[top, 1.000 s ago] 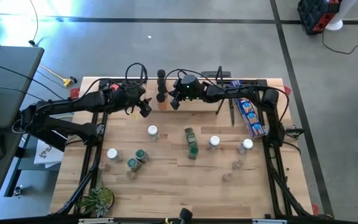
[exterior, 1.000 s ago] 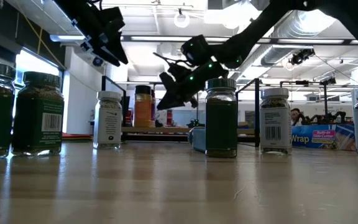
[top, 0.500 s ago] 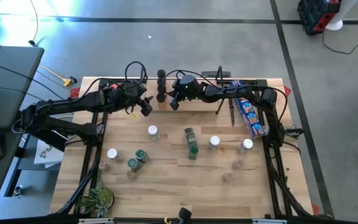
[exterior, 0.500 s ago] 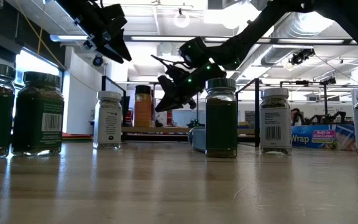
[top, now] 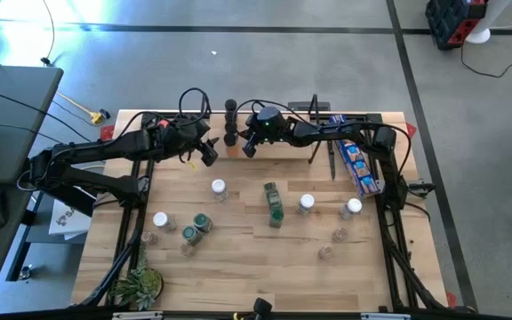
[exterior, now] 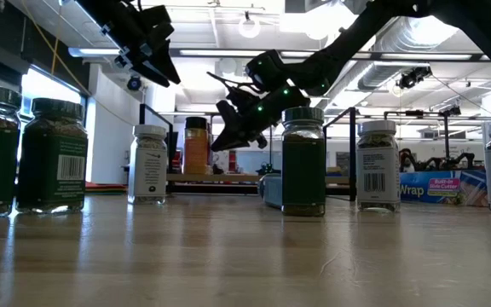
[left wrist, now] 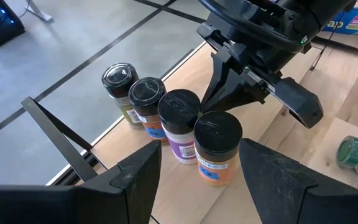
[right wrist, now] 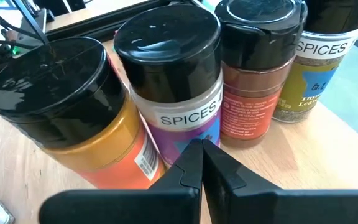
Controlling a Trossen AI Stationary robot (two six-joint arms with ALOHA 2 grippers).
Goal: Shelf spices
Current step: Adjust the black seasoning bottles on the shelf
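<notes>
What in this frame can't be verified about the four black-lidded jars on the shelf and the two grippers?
- Jar labels: right wrist view cuts the rightmost black-lidded jar at the frame edge.
- Contact: right gripper, shut, sits beside the jars; touching or not is unclear.
- Left gripper: empty, jaws apart; height above the shelf unclear from above.

Overhead looks straight down, low camera skims the worktop (exterior: 245, 256), and both wrist cameras closely share four black-lidded jars (left wrist: 179, 127).
</notes>
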